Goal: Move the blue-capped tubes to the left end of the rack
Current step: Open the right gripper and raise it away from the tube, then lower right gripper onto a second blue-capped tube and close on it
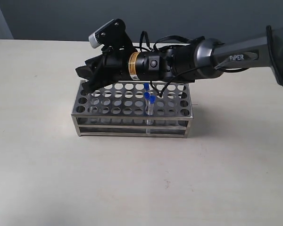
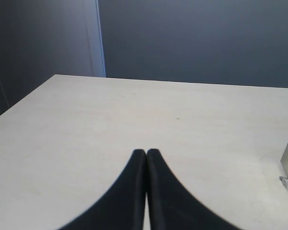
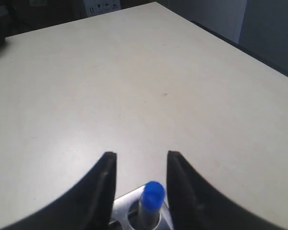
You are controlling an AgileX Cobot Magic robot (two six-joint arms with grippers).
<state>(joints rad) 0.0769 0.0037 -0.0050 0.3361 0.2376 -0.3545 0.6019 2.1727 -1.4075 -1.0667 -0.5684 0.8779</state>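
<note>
- Right gripper (image 3: 142, 155): fingers spread wide and clamping nothing; one blue-capped tube (image 3: 152, 194) stands upright between them, with a gap on each side of its cap
- Left gripper (image 2: 146, 154): fingers pressed together with tips meeting, holding nothing, above bare table (image 2: 134, 110)
- Exterior view only: the right arm (image 1: 217, 54) extends from the right side across and above the rack (image 1: 113, 126), with its gripper over the rack's left end; the left gripper falls outside this view
- Right wrist view only: the tube between the spread fingers sits in a hole at a steel edge of the rack; in the exterior view the gripper body hides this tube
- Rack contents, exterior view: three more blue-capped tubes (image 1: 146, 95) stand upright in holes right of the rack's middle, close together, with their caps above the top plate
- Rack position: standing level on the table, near the middle of the exterior view
</note>
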